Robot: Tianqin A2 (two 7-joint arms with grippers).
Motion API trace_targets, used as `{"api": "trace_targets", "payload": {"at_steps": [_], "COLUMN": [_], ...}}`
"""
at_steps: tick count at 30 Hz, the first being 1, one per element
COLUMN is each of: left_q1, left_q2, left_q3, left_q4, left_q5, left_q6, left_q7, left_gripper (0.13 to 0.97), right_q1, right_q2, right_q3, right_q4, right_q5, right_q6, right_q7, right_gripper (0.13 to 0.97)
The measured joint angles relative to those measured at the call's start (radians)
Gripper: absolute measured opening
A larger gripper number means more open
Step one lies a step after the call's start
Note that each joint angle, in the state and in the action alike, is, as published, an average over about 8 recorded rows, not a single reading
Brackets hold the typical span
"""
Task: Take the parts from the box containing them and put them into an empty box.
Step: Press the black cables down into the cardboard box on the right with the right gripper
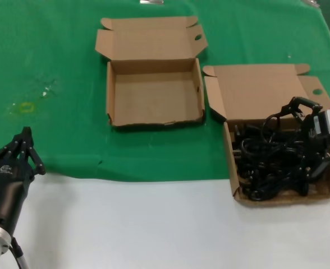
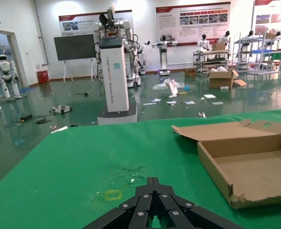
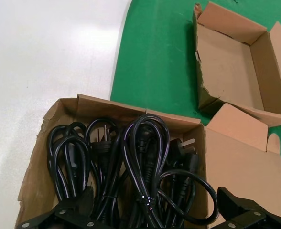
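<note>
Little of the task appears to have been done: the empty box (image 1: 155, 91) is seen with a bare tray, lid folded back, while all the parts (image 1: 274, 162), tangled black power cords with moulded plugs, are still piled in the box containing them (image 1: 232, 162), which lies on the robot's right across the line where the green cloth (image 1: 53, 67) meets the white surface (image 1: 131, 224). The right gripper (image 1: 299, 109) is held over the far side of that pile, its fingers (image 3: 66, 214) spread apart on either side of the cords in the right wrist view; nothing is judged to be clamped yet. The left gripper (image 1: 26, 147) is held raised on the robot's left near the cloth's near edge, its fingers (image 2: 152, 202) drawn together and holding nothing. The two boxes are set just beside each other, a narrow strip of cloth between them, so only a short carry is needed. Open room is found around both boxes. The cords are looped through one another, so more than one may be dragged up, and the box's walls and folded-back lid could be snagged on the way out.
</note>
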Motion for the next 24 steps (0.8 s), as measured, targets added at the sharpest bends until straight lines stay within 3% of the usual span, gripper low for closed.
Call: {"api": "trace_targets", "payload": {"at_steps": [5, 14, 22, 24], "left_q1": [0.000, 0.000, 0.000, 0.000], "left_q2": [0.000, 0.000, 0.000, 0.000], "left_q3": [0.000, 0.000, 0.000, 0.000], "left_q4": [0.000, 0.000, 0.000, 0.000], "left_q5": [0.000, 0.000, 0.000, 0.000], "left_q6": [0.000, 0.000, 0.000, 0.000], "left_q7": [0.000, 0.000, 0.000, 0.000], "left_gripper": [0.144, 0.144, 0.144, 0.144], "right_q1": [-0.001, -0.009, -0.011, -0.012], "right_q2": [-0.014, -0.023, -0.025, -0.026], "right_q3": [0.007, 0.025, 0.038, 0.040], "right_q4": [-0.014, -0.029, -0.035, -0.037], "right_q5": [-0.019, -0.039, -0.048, -0.049], "right_q6": [0.001, 0.001, -0.002, -0.004], "right_q7": [-0.008, -0.008, 0.000, 0.002], "right_gripper": [0.924, 0.811, 0.627, 0.627]}}
